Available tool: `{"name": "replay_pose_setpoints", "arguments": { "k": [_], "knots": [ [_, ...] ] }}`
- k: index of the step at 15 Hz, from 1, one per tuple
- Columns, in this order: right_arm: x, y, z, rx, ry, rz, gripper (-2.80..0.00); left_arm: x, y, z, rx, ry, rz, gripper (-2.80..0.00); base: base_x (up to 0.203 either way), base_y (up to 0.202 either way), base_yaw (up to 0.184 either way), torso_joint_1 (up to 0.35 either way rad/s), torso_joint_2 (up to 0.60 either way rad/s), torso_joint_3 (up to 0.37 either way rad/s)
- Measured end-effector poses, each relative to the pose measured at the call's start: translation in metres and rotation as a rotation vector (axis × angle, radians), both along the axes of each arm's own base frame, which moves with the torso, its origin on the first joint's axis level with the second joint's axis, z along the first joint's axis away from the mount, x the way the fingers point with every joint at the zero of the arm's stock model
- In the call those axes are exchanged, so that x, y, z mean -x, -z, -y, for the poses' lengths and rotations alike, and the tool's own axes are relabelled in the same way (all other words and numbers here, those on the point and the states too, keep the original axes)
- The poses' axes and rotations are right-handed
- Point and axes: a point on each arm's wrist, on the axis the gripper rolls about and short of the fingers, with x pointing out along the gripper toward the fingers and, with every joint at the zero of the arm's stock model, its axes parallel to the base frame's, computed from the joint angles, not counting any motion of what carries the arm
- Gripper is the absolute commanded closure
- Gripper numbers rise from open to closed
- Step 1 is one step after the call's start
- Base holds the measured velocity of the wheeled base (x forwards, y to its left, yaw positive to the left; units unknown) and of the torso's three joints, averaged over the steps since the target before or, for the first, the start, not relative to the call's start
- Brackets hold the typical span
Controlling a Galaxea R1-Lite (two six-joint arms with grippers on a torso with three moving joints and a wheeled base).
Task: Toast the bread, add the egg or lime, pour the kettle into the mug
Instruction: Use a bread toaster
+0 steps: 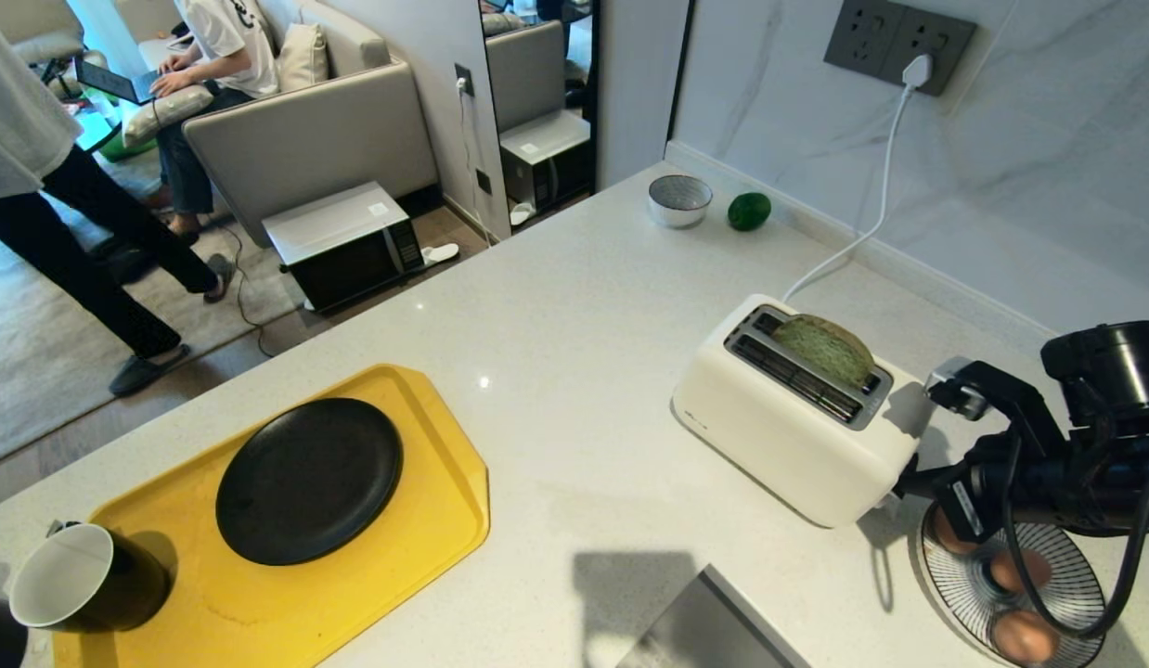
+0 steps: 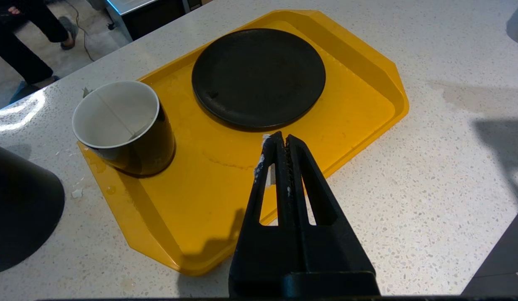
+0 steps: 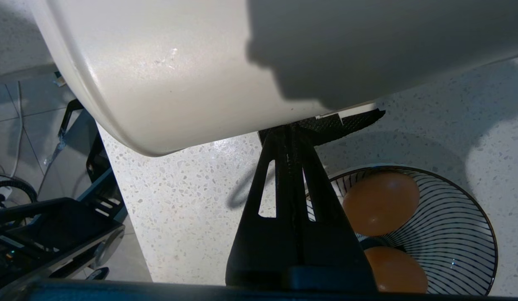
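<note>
While the bread sits upright in the rear slot of the toaster, half sticking out, the right gripper is at the toaster's near end, low by its base, jaws together, holding nothing; tips meet a black tab at the toaster's bottom edge, contact looks likely but can't confirm. Right arm comes in from 3 o'clock in head view, above a wire basket w/ brown eggs at 5 o'clock. Left gripper hangs over the near edge of the yellow tray, jaws together, empty. On the tray: black plate, and mug w/ tea-bag string at its corner, 8 o'clock in head view. Lime on the worktop at 1 o'clock near the wall, just beside a grey bowl. Kettle: only a black shape at left wrist view's edge, beside the mug, can't tell for sure. Two people in the room beyond at 10 o'clock, one seated w/ laptop.
</note>
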Motion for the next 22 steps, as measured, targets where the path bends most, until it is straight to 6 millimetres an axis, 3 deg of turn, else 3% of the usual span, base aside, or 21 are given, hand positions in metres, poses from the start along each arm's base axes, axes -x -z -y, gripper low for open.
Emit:
{"name": "replay_pose_setpoints", "arguments": {
  "k": [22],
  "knots": [
    [0.0006, 0.0005, 0.0000, 0.003, -0.003, -0.002, 0.00, 0.0000, 0.0000, 0.0000, 0.000, 0.000, 0.000, 0.00, 0.000, 0.000, 0.000, 0.000, 0.00, 0.000]
  ]
}}
